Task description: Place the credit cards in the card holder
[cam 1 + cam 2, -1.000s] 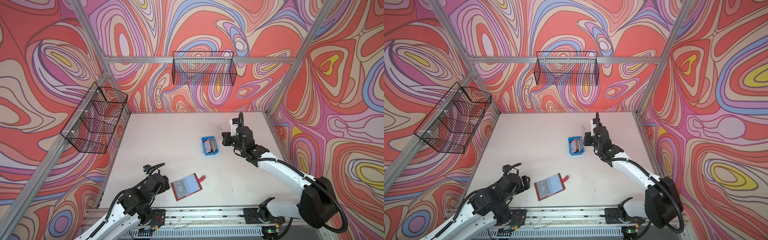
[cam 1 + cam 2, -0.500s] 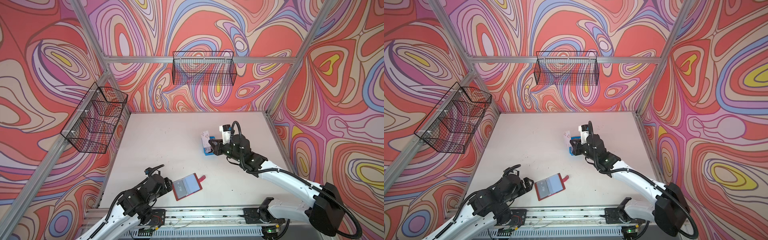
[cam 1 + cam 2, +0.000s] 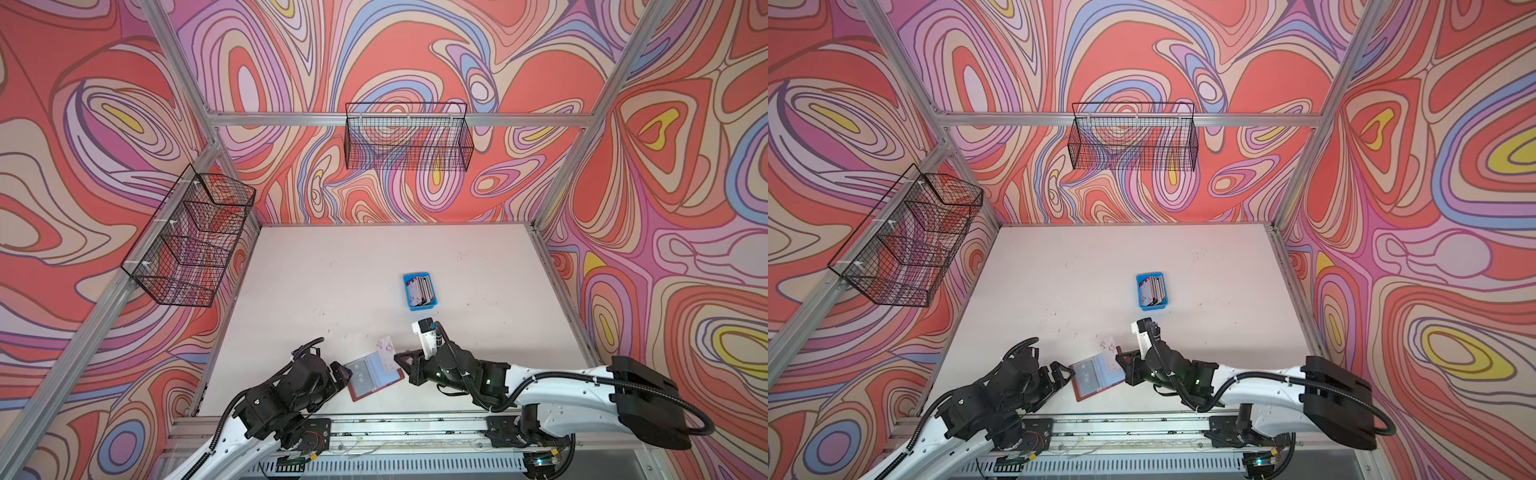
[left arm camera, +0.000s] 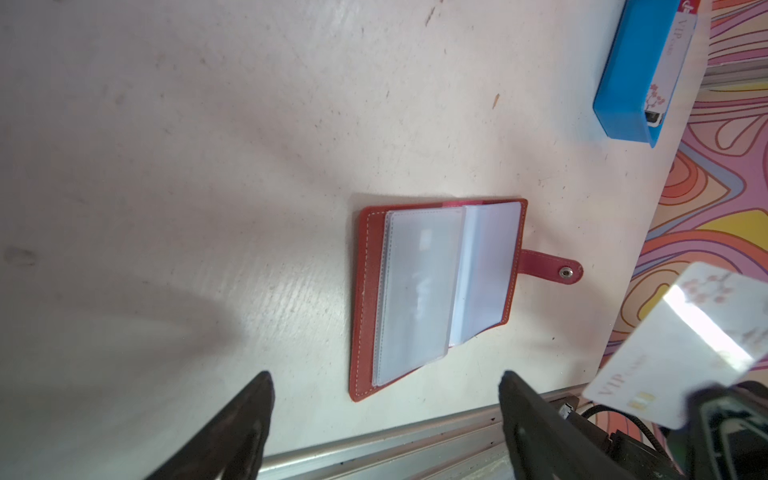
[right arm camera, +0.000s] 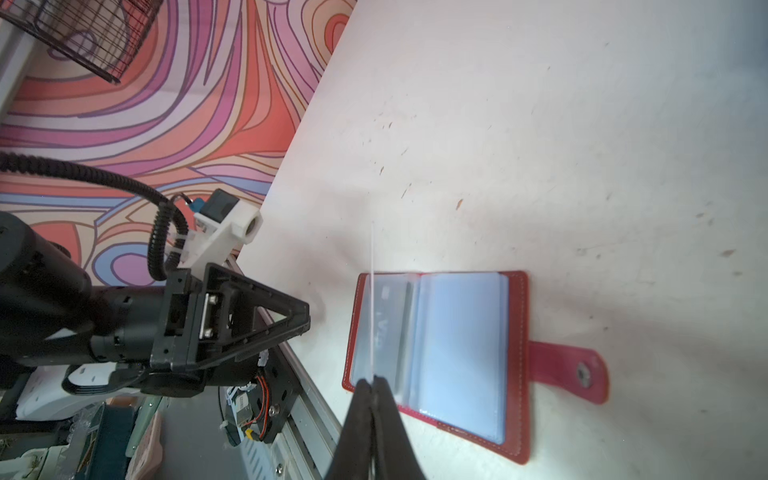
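Observation:
The red card holder (image 3: pixel 376 376) (image 3: pixel 1096 377) lies open near the table's front edge, clear sleeves up and snap tab (image 4: pixel 552 268) unfastened. My right gripper (image 3: pixel 398 358) (image 5: pixel 372 380) is shut on one white credit card (image 3: pixel 386 352) (image 4: pixel 681 357), held on edge just above the holder's right side; in the right wrist view the card (image 5: pixel 372 311) shows as a thin line over the sleeves (image 5: pixel 457 353). My left gripper (image 3: pixel 344 371) (image 4: pixel 384 376) stands open at the holder's left edge, holding nothing. More credit cards (image 3: pixel 419 289) stand in the blue tray.
The blue tray (image 3: pixel 422 308) (image 3: pixel 1154 308) sits mid-table, behind the holder. Two black wire baskets hang on the walls, one at the back (image 3: pixel 407 141) and one at the left (image 3: pixel 191 245). An aluminium rail (image 3: pixel 374 428) runs along the table's front edge.
My right gripper lifted a card from the blue tray and carried it forward to the open holder. My left gripper edged closer to the holder's left side.

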Action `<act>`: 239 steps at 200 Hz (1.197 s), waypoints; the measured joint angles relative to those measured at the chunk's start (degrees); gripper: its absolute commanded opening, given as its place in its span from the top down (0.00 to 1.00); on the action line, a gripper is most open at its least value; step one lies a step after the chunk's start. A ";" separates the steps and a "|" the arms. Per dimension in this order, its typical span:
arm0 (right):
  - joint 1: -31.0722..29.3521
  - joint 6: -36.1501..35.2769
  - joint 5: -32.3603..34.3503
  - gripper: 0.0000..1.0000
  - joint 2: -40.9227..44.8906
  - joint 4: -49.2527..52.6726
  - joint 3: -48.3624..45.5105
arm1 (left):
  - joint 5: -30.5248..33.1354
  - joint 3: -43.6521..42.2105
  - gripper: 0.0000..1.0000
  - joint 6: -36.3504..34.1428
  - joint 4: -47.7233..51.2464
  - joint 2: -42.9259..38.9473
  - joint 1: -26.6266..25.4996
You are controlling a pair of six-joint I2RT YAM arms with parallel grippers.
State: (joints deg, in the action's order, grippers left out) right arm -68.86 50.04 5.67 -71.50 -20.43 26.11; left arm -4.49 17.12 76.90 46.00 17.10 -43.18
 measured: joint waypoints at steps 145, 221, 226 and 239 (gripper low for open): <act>-3.02 10.54 1.75 1.00 -15.15 -12.15 -1.73 | -5.86 -5.60 0.15 -0.17 -17.18 10.62 0.00; -3.13 11.17 3.21 1.00 -15.74 -11.80 -1.57 | -6.01 -6.23 0.15 -0.17 -21.73 13.00 0.00; -3.13 11.17 3.28 1.00 -15.87 -11.80 -1.55 | -6.01 -6.25 0.15 -0.17 -21.84 13.05 0.00; -3.13 11.17 3.43 1.00 -16.44 -11.74 -1.25 | -5.99 -6.25 0.15 -0.17 -21.88 13.05 0.00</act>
State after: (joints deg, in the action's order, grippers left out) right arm -71.99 61.21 9.10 -87.94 -32.16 24.86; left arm -10.48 10.87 76.73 24.12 30.15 -43.18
